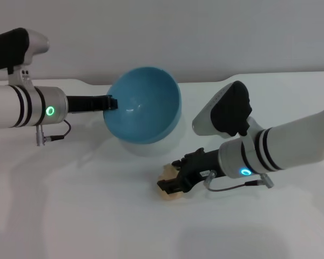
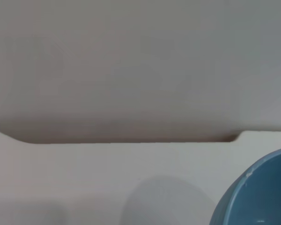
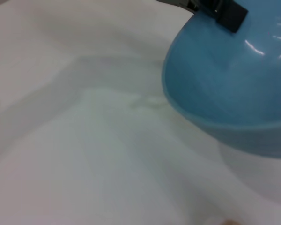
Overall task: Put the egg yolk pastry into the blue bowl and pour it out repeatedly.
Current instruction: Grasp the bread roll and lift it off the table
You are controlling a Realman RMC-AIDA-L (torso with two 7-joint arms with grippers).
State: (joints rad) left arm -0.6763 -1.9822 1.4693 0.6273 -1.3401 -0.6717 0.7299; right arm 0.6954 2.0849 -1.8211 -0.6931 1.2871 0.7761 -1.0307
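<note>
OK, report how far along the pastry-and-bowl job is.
Done: the glossy light-blue bowl, tilted on its side in the left gripper, looks empty.
In hand: the right gripper is at the pale tan pastry lump on the white table.
Left: returning it to the bowl, then pouring.

The egg yolk pastry (image 1: 170, 183) lies on the table (image 1: 86, 216) before the blue bowl (image 1: 146, 108).

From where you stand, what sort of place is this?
Probably a robot test bench, not a kitchen: a bare white table, a plain grey wall, and only a blue bowl and an egg yolk pastry as props.
</note>
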